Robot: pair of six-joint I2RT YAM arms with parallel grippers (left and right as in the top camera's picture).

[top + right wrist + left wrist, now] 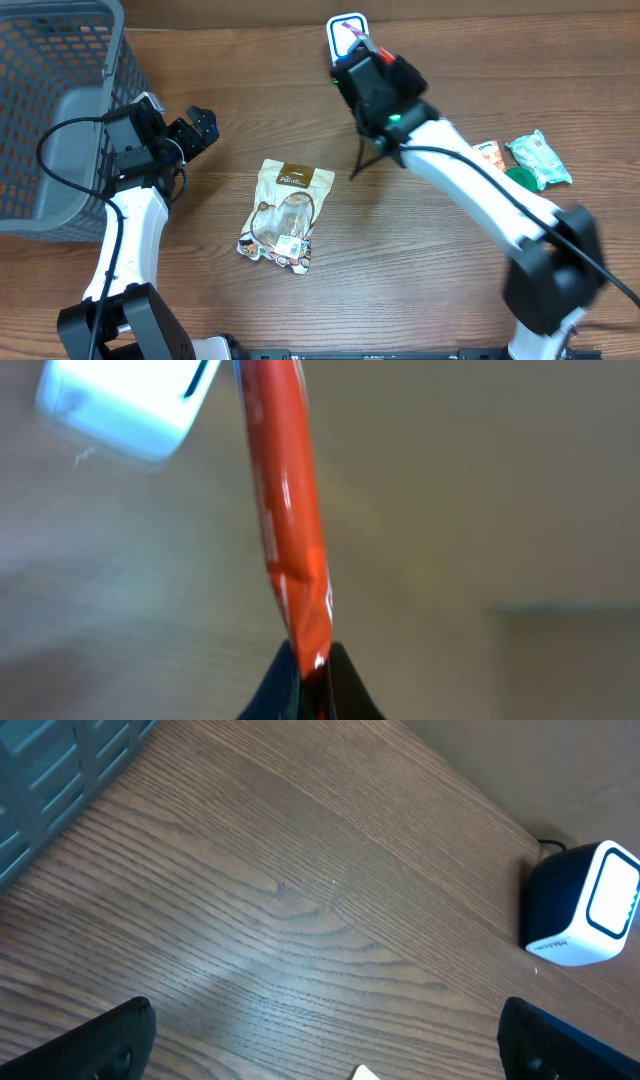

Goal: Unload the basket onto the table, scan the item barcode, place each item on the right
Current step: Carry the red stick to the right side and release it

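On my wood-grain table [450, 60], I see the right end effector [312, 665] pinching the bottom edge of an orange-red packet [290, 510], probably a snack, its top just beside the white scanner [120, 405]. The left end effector [190, 128] hangs spread wide beside the grey basket [60, 100].

Overhead straight down on table [400, 285], wrist views close, all sharing scanner [337, 32]

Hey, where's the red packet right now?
The red packet is pinched in the right gripper, right beside the white scanner at the far side of the overhead view, well right of the grey basket.
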